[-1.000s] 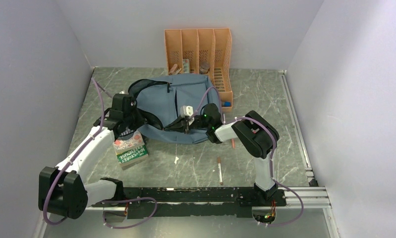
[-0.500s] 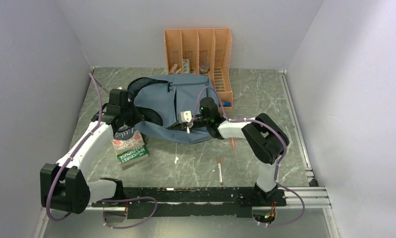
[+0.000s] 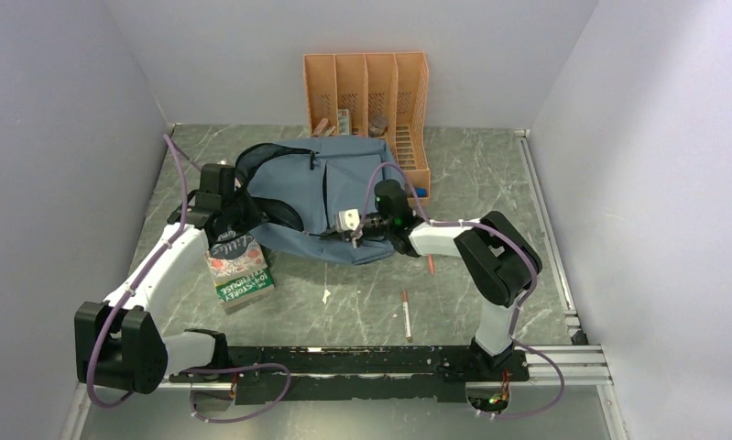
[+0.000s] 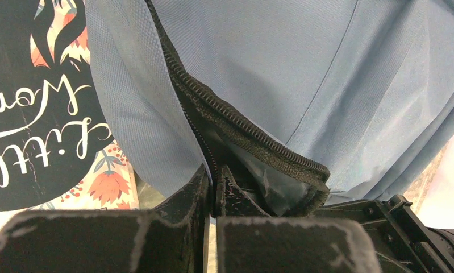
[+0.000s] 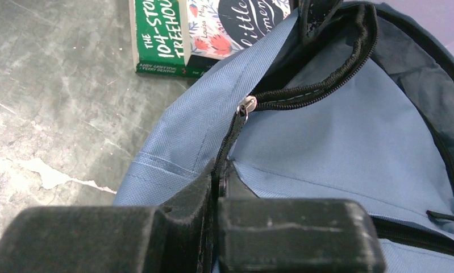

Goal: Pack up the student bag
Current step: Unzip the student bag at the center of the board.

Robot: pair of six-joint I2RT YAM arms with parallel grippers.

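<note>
Clamped on the black zip trim (image 4: pixel 241 128) of the student bag (image 3: pixel 298 183) with left gripper (image 4: pixel 215 177) and on the zip slider's black pull tab with right gripper (image 5: pixel 217 172). Probably limp and light; best held along that stiffer trim.

The student bag (image 3: pixel 330 197) is a soft dusty-blue backpack with black straps and black zip trim. It lies front panel up toward the rear middle of the counter (image 3: pixel 490 183), slumped and creased, its open end to the left. The main zip is partly undone: the silver zip slider (image 5: pixel 246 104) sits partway along the black teeth, and the mouth gapes on a dark lining.
</note>
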